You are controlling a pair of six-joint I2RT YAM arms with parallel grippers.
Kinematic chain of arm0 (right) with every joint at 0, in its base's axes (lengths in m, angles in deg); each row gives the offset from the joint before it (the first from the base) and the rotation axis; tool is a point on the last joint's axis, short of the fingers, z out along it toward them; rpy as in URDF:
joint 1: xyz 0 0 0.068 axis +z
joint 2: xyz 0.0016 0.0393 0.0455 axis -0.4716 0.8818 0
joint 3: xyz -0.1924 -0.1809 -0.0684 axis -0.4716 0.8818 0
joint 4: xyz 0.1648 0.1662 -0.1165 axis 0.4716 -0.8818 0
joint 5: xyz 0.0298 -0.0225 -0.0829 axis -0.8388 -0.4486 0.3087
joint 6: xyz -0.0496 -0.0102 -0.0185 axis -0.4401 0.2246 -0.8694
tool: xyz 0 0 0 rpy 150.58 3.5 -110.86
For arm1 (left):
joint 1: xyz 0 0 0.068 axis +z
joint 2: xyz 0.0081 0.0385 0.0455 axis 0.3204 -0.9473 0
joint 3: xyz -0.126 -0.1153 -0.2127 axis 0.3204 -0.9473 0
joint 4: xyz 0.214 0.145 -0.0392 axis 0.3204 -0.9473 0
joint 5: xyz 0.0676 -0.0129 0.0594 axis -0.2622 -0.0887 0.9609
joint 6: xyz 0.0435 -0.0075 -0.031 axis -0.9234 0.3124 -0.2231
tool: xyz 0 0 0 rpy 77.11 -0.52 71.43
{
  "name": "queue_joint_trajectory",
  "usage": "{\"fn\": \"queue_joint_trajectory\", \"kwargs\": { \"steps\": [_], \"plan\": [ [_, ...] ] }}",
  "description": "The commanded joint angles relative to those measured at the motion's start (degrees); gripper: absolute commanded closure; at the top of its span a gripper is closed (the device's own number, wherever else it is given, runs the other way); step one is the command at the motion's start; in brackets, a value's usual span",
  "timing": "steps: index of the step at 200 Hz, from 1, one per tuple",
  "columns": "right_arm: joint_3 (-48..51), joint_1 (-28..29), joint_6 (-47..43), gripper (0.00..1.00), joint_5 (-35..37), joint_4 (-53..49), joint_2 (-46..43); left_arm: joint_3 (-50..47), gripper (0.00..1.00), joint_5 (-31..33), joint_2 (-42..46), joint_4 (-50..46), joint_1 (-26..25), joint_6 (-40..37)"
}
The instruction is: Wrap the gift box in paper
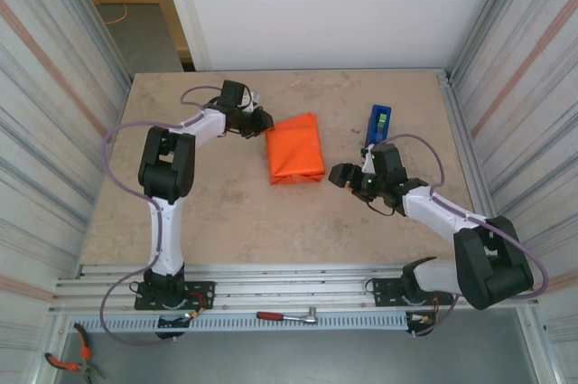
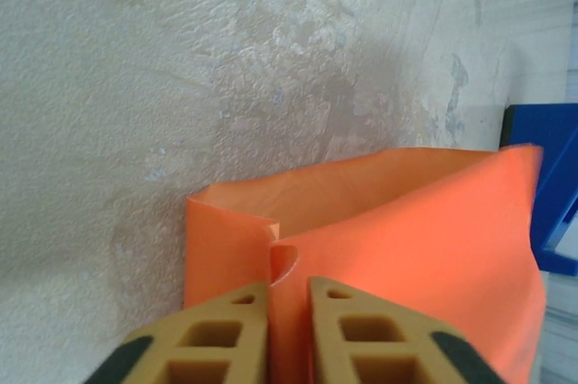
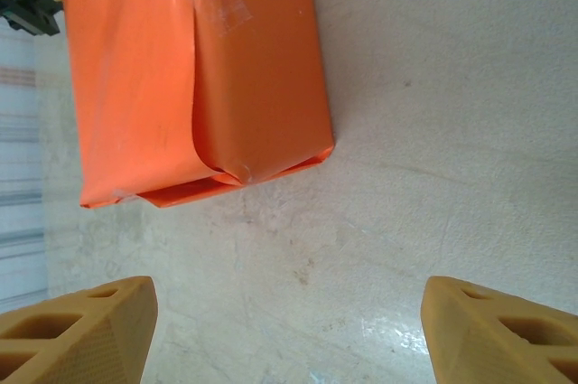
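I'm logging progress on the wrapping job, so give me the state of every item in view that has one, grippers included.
paper: folded into a flat parcel, long seam taped, near end folded and taped, far end still open.
left gripper: shut on a paper fold at the parcel's far end.
right gripper: open, apart from the parcel.
tape dispenser: upright on the table, untouched.

The left arm (image 1: 165,187) and right arm (image 1: 444,212) have white link housings and black joint modules. A lilac cable (image 1: 108,145) loops externally along each arm down to its black base bracket (image 1: 172,295). The left claw (image 2: 289,286) and right claw (image 3: 289,289) carry tan plastic fingers (image 2: 217,334) with moulded cut-outs.
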Motion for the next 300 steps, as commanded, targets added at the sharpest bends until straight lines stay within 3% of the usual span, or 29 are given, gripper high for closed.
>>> {"fn": "queue_joint_trajectory", "kwargs": {
  "steps": [1,27,71,133,215,300],
  "plan": [
    [0.25,-0.26,-1.03,0.24,-0.03,-0.72,-0.62,0.49,0.9,-2.02,0.13,2.92,-0.4,0.37],
    [0.28,-0.17,-0.35,0.25,-3.7,2.04,1.39,0.21,1.0,-1.95,0.81,3.59,-0.49,0.41],
    [0.39,2.61,1.86,0.38,-6.93,8.5,6.95,-1.88,1.0,-1.44,2.29,6.07,-0.45,1.5],
    [-0.19,2.87,2.81,0.4,-6.11,10.51,9.01,-7.04,1.0,-1.78,8.98,19.14,-0.45,3.13],
    [-2.68,-1.03,1.14,0.41,-7.88,7.34,8.26,-19.87,1.0,-3.82,16.88,53.86,-0.52,9.07],
    [-4.92,-1.58,-0.59,0.38,-6.51,1.95,4.44,-44.55,1.0,-6.69,22.71,85.58,-0.51,4.55]
  ]
}}
